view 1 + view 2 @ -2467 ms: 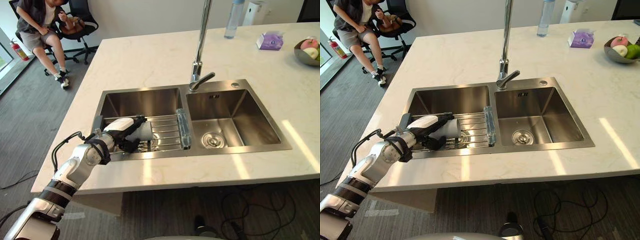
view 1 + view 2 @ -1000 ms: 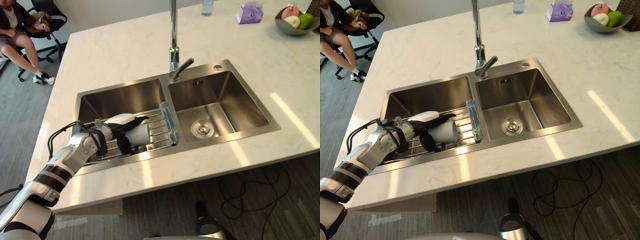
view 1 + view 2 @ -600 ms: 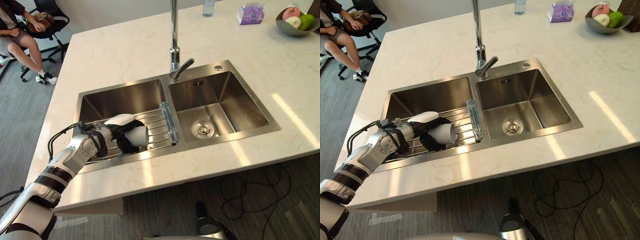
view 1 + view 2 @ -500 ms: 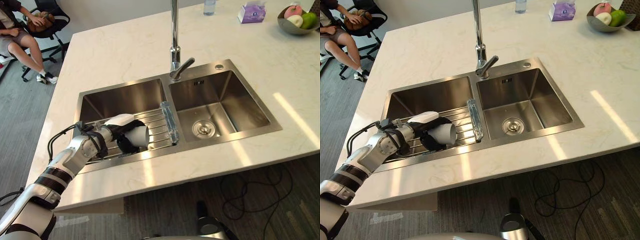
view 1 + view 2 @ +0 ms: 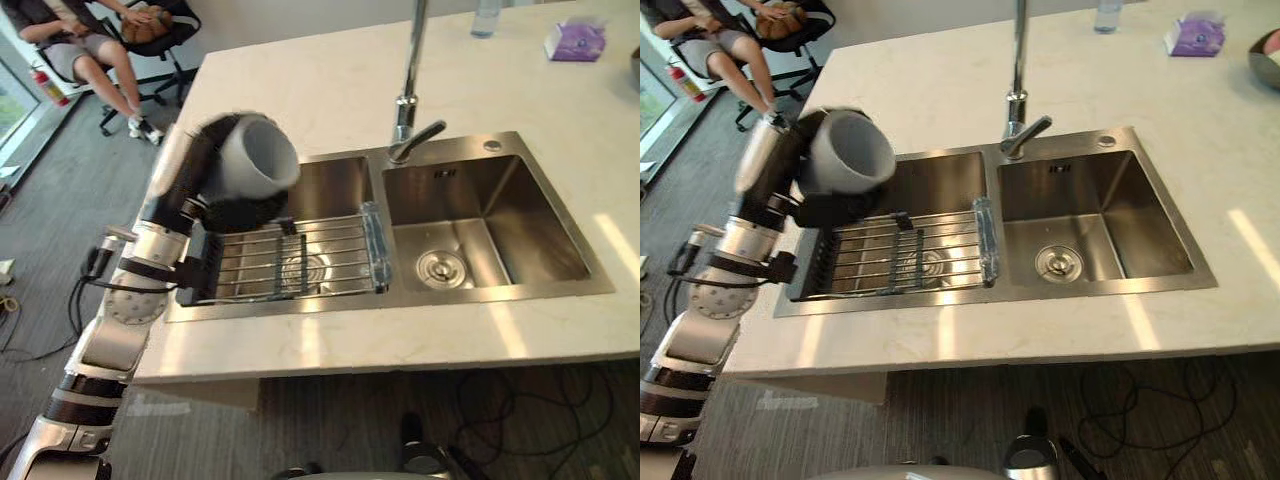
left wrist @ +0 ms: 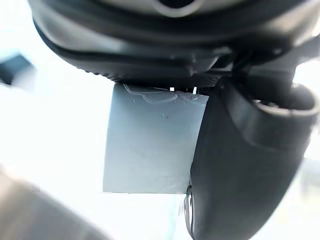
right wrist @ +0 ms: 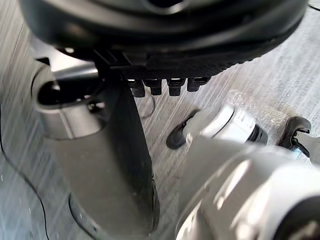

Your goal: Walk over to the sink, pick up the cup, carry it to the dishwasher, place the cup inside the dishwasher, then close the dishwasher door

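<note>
Cup (image 5: 255, 155): grey, held on its side in the curled fingers of the left hand (image 5: 200, 172), raised above the left end of the sink, clear of the wire rack (image 5: 300, 262). The mouth is turned toward the head camera and nothing is seen inside.

Carry, as judged: grip to be kept firm, cup to be swung wide of the faucet (image 5: 408, 100).

Left basin (image 5: 335, 190): the rack rests across it. Right basin (image 5: 500, 230): only the drain (image 5: 440, 268) is seen.

Right hand (image 7: 165, 35): seen over the floor; open and empty.
</note>
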